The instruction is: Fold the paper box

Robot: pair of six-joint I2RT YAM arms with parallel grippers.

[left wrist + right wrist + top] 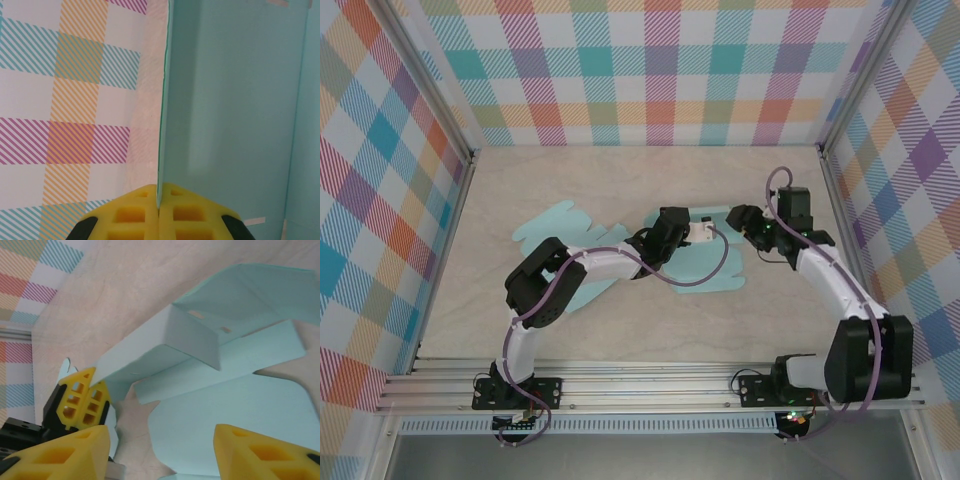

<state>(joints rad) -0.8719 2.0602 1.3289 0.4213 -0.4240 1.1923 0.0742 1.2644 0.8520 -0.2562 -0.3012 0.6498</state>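
Near the centre, the left gripper (90, 385) pinched a raised wall of the paper box (200, 340); the right gripper (161, 435), parted and empty, faced it.

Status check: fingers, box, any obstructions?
Left gripper shut on a raised panel of the paper box. Right gripper open, nothing held. Box partly folded. No obstruction seen.
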